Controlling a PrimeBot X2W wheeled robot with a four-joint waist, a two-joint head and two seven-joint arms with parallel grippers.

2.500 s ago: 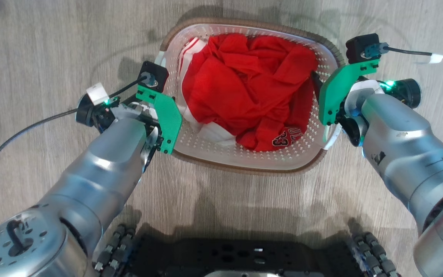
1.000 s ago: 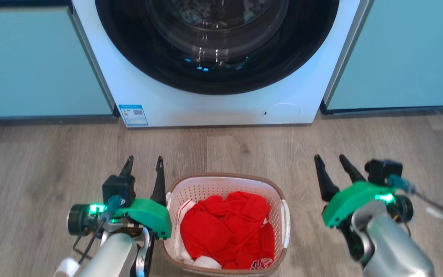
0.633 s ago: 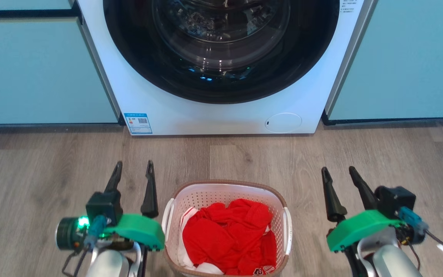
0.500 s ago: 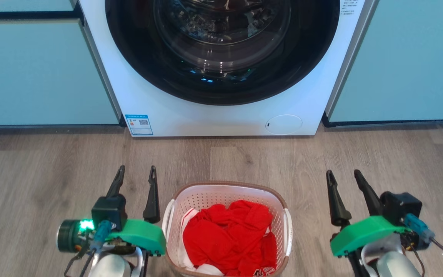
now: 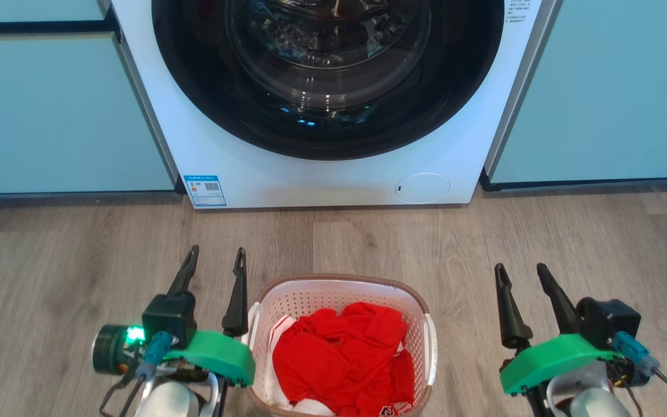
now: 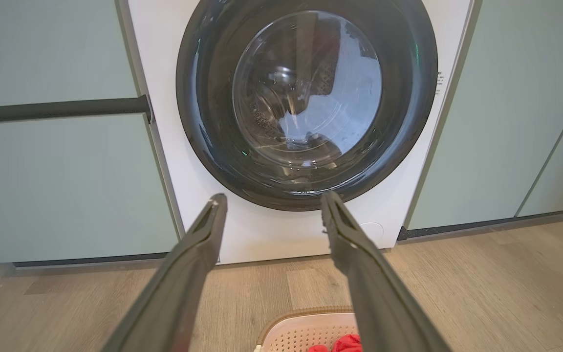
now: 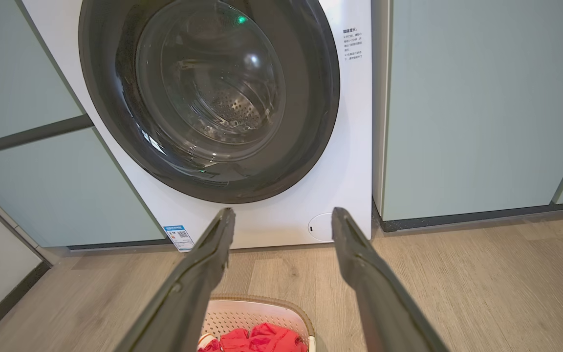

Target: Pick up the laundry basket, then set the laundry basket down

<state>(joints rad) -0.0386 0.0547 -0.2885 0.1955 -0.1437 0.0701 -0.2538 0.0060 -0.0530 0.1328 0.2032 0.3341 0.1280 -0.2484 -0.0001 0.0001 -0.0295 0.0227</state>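
Note:
The laundry basket (image 5: 299,301) stands on the wood floor at the bottom middle of the head view, white and perforated with a brown rim, with red clothes (image 5: 339,362) inside. Its far rim also peeks in at the bottom of the left wrist view as the laundry basket (image 6: 306,313) and of the right wrist view as the laundry basket (image 7: 257,303). My left gripper (image 5: 217,258) is open just left of the basket, apart from it. My right gripper (image 5: 521,272) is open well to the basket's right. Both point toward the washing machine, nothing between the fingers.
A white front-loading washing machine (image 5: 333,179) with a dark round door stands straight ahead, between pale teal cabinet fronts (image 5: 50,116). A strip of wood floor (image 5: 368,237) lies between the basket and the machine.
Both grippers rose from beside the basket's handles and turned to point forward. The camera rose from looking down at the basket to facing the washing machine. Since half a second ago little has shifted.

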